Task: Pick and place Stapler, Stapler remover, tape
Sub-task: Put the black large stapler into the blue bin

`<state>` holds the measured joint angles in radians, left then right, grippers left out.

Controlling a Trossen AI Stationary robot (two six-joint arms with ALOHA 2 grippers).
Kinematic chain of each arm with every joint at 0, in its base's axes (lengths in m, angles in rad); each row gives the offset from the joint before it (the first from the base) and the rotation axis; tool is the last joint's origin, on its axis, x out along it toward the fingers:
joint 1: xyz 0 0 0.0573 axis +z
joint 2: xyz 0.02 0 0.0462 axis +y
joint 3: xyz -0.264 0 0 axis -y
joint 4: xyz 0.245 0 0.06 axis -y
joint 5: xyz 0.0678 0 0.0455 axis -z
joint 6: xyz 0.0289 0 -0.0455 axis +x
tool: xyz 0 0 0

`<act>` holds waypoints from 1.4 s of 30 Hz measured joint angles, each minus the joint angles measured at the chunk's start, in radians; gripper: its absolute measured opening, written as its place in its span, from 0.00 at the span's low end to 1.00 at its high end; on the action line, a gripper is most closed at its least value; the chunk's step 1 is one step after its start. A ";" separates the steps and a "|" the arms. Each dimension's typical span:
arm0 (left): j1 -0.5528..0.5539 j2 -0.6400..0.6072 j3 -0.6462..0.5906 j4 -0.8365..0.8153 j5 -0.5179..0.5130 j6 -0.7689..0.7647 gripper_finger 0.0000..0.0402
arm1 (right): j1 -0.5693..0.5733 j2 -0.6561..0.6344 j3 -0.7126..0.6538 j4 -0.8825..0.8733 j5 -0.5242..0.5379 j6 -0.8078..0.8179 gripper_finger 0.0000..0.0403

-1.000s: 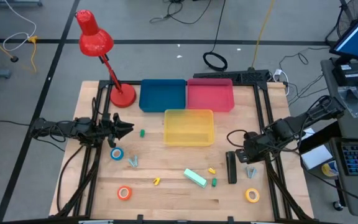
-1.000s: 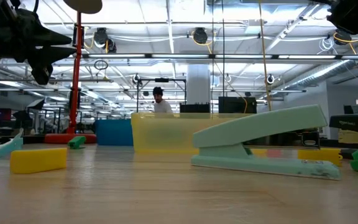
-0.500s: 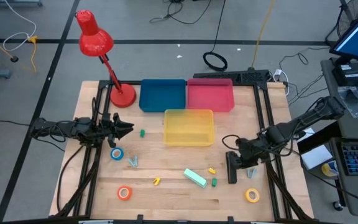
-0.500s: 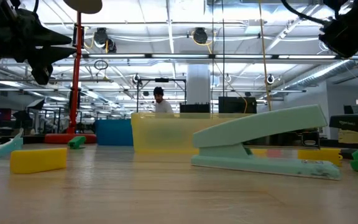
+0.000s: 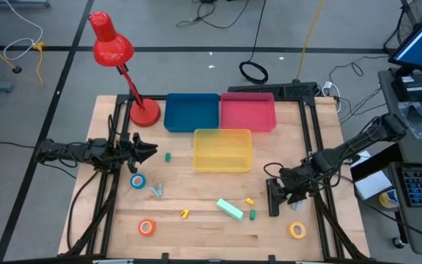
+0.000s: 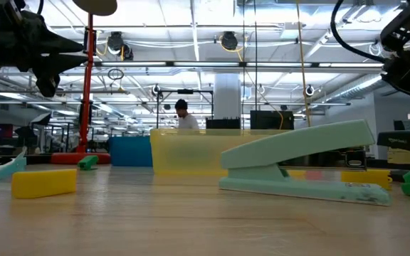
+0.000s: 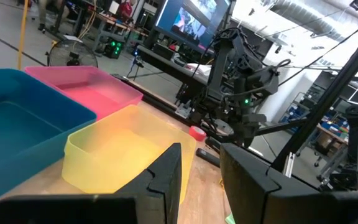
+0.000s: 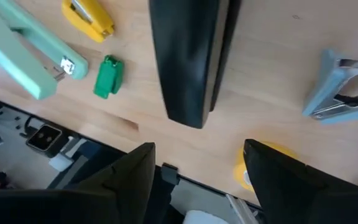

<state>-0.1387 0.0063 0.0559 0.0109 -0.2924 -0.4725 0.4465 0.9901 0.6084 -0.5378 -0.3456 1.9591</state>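
A: R gripper (image 5: 277,192) pos?

B: Right over the black stapler (image 5: 272,198), near the table's (image 5: 196,235) right edge. Fingers (image 8: 120,180) spread wide, nothing in them.

A: Stapler's long axis?

B: Runs near-to-far across the table in the high view. In the wrist view it points straight out between the two fingers, so I'd guess the jaws close across its narrow width.

A: Other arm?

B: L gripper (image 5: 146,149) hangs well apart, by the red lamp (image 5: 116,55). Fingers (image 7: 166,177) narrow, nothing between them. R is much nearer.

A: Neighbours?

B: Grey stapler remover (image 8: 340,93) and yellow tape (image 5: 297,230) just beside the stapler; mint stapler (image 5: 230,210) farther left. Bins (image 5: 222,150) lie beyond.
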 joint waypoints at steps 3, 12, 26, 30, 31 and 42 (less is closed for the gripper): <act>0.000 0.000 0.000 0.000 0.000 -0.001 0.28 | 0.000 -0.001 -0.002 0.038 0.001 -0.024 0.58; 0.000 0.000 0.000 -0.001 0.000 0.006 0.28 | 0.000 -0.001 -0.002 0.094 0.006 -0.071 0.59; 0.000 0.000 0.000 -0.001 -0.006 0.019 0.28 | 0.113 0.076 0.127 -0.095 0.289 0.075 0.58; 0.000 0.000 0.000 -0.001 -0.006 0.022 0.28 | 0.138 0.168 0.215 -0.173 0.340 0.112 0.58; 0.000 0.000 0.000 -0.001 -0.006 0.022 0.28 | 0.141 0.195 0.233 -0.174 0.346 0.116 0.57; 0.000 0.000 0.000 0.000 -0.070 0.019 0.28 | 0.145 0.382 0.302 -0.222 0.345 0.123 0.58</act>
<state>-0.1387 0.0059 0.0563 0.0105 -0.3622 -0.4538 0.5911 1.3717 0.9108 -0.7597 -0.0002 2.0819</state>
